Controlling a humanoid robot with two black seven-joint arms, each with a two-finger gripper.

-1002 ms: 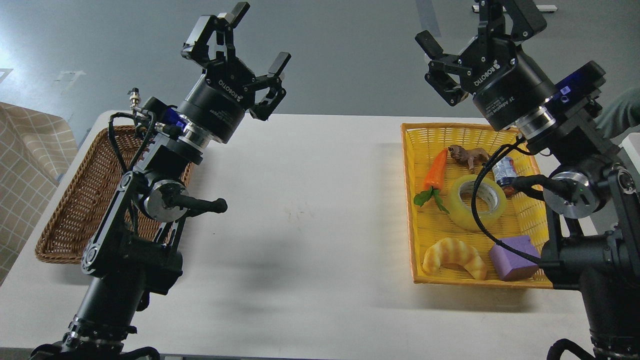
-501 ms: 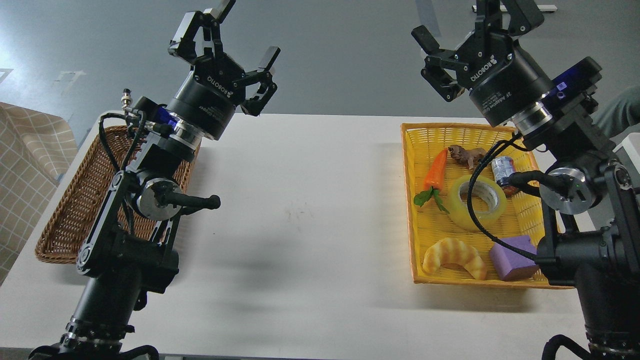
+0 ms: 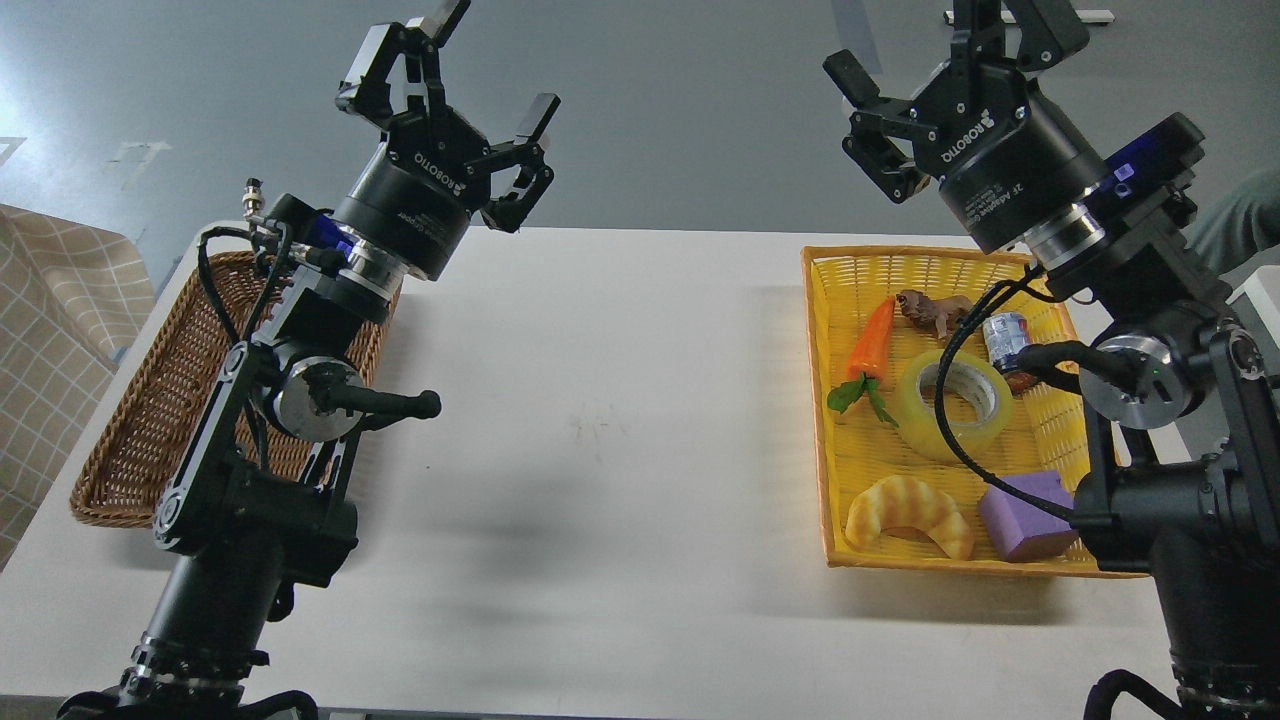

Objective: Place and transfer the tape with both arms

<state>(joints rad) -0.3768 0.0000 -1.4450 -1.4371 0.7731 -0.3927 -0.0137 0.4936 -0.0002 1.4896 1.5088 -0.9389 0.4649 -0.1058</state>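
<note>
The tape (image 3: 950, 405), a translucent yellow roll with a grey-white core, lies flat in the yellow basket (image 3: 830, 440) on the right of the white table. A black cable of my right arm crosses over it. My right gripper (image 3: 950, 40) is raised high above the basket's far edge, open and empty; its upper finger runs out of the top of the view. My left gripper (image 3: 490, 60) is raised beyond the table's far edge near the brown wicker basket (image 3: 150, 420), open and empty.
In the yellow basket with the tape lie a toy carrot (image 3: 872, 340), a brown toy animal (image 3: 935, 310), a small can (image 3: 1003, 335), a croissant (image 3: 908, 510) and a purple block (image 3: 1025, 515). The brown basket's visible part holds nothing. A checked cloth (image 3: 50, 330) lies at the far left.
Over the last second both arms shifted a little left and up, the left gripper more. In the last half second nothing visibly moved. Both grippers stayed open.
</note>
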